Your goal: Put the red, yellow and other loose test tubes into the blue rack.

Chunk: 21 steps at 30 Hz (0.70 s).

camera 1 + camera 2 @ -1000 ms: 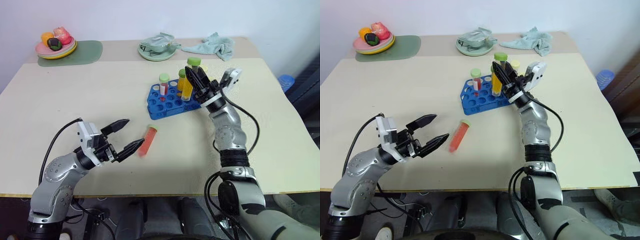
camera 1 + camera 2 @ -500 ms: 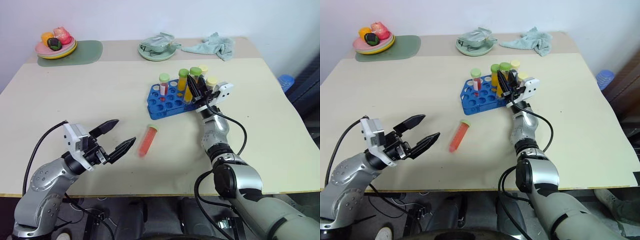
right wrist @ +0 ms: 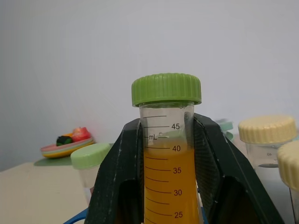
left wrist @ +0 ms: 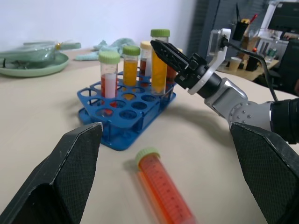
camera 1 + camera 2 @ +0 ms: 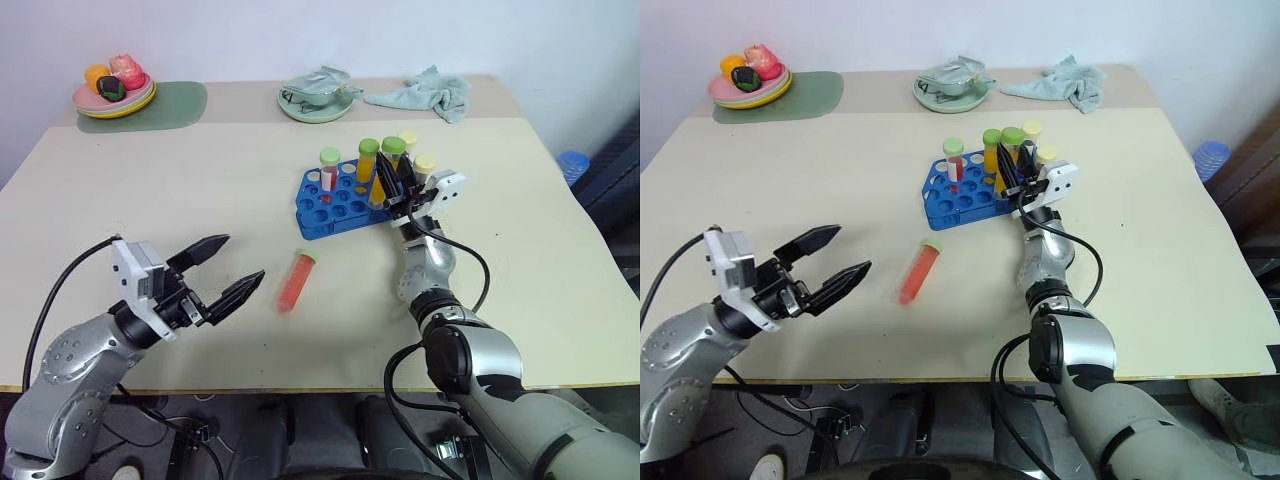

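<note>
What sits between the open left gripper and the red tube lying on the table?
Nothing visible: only bare table lies between the open left gripper and the red tube.

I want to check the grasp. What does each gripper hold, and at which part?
The right gripper is shut on the yellow test tube, just below its green cap. The left gripper is open and holds nothing.

Between our left gripper's (image 5: 227,270) spread fingers (image 4: 70,173) we are seeing bare table (image 5: 150,190) running ahead to the lying red tube (image 5: 294,280). Past it the blue rack (image 5: 335,200) is standing, where our right gripper (image 4: 161,50) is crowding the upright tubes.
</note>
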Each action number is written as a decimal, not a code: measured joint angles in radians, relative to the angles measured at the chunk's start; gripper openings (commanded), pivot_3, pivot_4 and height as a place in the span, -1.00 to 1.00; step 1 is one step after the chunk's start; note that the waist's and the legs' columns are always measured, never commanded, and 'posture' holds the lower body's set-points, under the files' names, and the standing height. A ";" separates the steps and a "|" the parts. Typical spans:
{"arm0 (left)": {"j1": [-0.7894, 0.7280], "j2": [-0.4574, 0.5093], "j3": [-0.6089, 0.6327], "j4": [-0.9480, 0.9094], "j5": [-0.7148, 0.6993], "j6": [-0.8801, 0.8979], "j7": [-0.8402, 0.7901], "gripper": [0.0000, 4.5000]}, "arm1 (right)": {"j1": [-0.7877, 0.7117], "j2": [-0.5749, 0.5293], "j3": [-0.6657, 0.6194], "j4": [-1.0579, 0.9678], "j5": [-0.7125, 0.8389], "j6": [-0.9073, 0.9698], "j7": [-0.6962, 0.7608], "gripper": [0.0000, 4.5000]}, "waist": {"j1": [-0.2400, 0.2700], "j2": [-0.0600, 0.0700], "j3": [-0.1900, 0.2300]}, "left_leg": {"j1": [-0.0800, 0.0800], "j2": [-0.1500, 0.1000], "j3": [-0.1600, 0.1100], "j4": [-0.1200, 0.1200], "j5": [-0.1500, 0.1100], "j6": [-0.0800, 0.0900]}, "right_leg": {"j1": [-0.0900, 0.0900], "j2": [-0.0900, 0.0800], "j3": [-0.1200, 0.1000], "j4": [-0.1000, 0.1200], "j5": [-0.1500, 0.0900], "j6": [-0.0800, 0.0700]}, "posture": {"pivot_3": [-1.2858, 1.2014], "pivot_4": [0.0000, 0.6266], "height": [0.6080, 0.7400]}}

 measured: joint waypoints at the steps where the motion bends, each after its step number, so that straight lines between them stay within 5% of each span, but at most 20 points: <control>1: 0.000 0.005 0.003 -0.004 -0.004 0.009 0.003 1.00 | -0.002 0.002 0.000 0.004 -0.008 -0.002 -0.019 -0.64 | 0.000 0.000 0.000 | 0.001 0.000 0.000 0.000 0.000 0.000 | 0.001 0.000 0.000 0.000 0.000 0.000 | 0.03 -0.52 1.00; 16: 0.012 0.029 0.034 -0.048 -0.043 0.055 0.038 1.00 | -0.018 0.002 0.008 0.030 -0.088 -0.005 -0.157 -0.64 | 0.001 0.000 0.000 | 0.005 0.000 0.000 -0.002 0.000 0.000 | 0.004 0.000 0.000 0.000 0.000 0.000 | 0.03 -0.52 1.00; 21: 0.011 0.029 0.034 -0.063 -0.049 0.062 0.056 1.00 | 0.020 0.001 0.011 0.052 -0.122 -0.017 -0.208 0.43 | 0.001 0.000 0.000 | 0.008 0.000 0.000 -0.003 0.000 0.000 | 0.007 0.000 0.001 -0.002 0.000 0.000 | 0.03 -0.52 1.00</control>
